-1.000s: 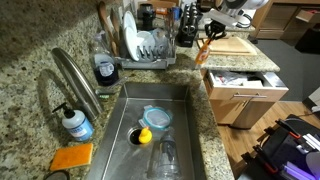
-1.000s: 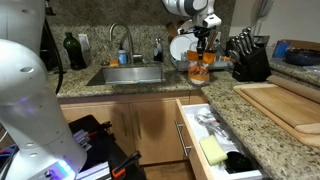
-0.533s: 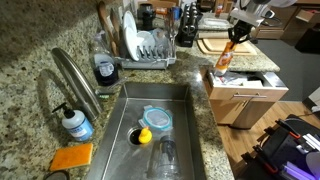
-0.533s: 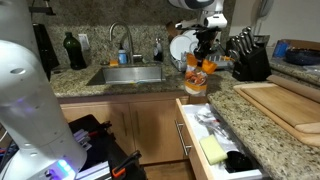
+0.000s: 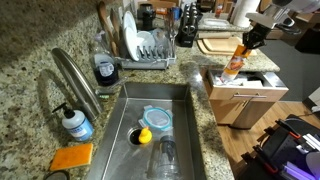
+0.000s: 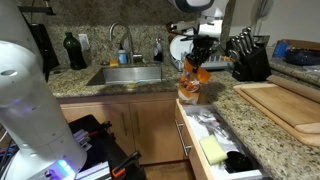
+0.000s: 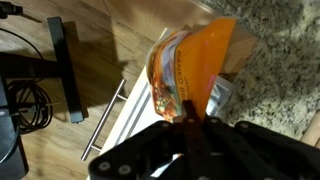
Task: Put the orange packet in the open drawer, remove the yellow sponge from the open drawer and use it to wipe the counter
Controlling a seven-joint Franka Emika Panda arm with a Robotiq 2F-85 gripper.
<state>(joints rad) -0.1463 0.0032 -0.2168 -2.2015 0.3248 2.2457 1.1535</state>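
No legible text, brand or number in any view.
- orange packet (image 7: pixel 195 65): printed graphics on its glossy face, blurred; no words made out.
- soap bottle (image 5: pixel 76 124), at 9 o'clock from the sink (image 5: pixel 118 125): blue-and-white label, too small to read.
- dark bottle (image 6: pixel 70 50): label unreadable.

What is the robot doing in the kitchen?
The robot's hand is pinching an orange packet by its top and holding it up in the air, about over the open drawer beside the counter. The packet has not been let go yet. A yellow sponge lies inside the drawer, and nobody has taken it out to wipe with.
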